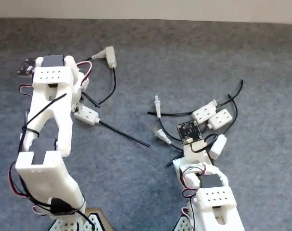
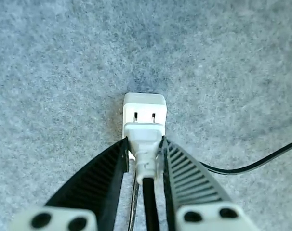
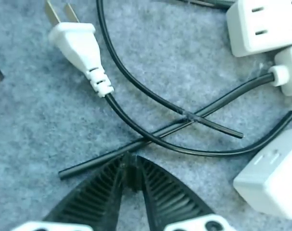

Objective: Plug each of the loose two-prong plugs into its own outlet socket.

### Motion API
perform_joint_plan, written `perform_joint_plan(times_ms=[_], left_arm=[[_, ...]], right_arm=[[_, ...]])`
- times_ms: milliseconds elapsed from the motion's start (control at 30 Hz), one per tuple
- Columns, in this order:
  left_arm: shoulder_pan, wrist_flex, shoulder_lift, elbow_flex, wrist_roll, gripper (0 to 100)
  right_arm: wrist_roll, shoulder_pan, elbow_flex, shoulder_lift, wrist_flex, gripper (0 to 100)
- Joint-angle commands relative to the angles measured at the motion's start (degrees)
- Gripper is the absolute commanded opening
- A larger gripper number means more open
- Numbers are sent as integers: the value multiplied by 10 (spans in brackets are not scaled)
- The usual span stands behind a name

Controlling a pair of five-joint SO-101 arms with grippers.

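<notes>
White plug (image 2: 144, 132) sits clamped in my left tool (image 2: 145, 143), butted against outlet socket (image 2: 144, 107), prongs hidden. Seating step, I judge; next: press home, release. Right tool (image 3: 131, 169) closed, well apart from that socket.

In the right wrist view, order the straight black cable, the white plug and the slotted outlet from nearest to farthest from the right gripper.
1. The straight black cable, lying just in front of the right gripper.
2. The white plug, farther out, prongs pointing away.
3. The slotted outlet, farthest, at the picture's edge.
</notes>
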Motion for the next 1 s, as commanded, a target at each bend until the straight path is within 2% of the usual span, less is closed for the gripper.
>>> perform_joint_plan(times_ms=[0, 167, 333, 567, 667, 967], left_arm=[[8, -1, 0, 1, 3, 7], [7, -25, 36, 2, 2, 7], [7, -21, 42, 2, -28, 7], [10, -25, 41, 1, -32, 7], [12, -24, 45, -14, -64, 7], [11, -25, 47, 9, -67, 7]], right_arm=[[-4, -6, -1, -5, -14, 7], [-4, -6, -1, -5, -14, 7], [-4, -6, -1, -5, -14, 7], [-4, -6, -1, -5, -14, 7], [-4, -6, -1, -5, -14, 7], [-4, -6, -1, -6, -14, 7]])
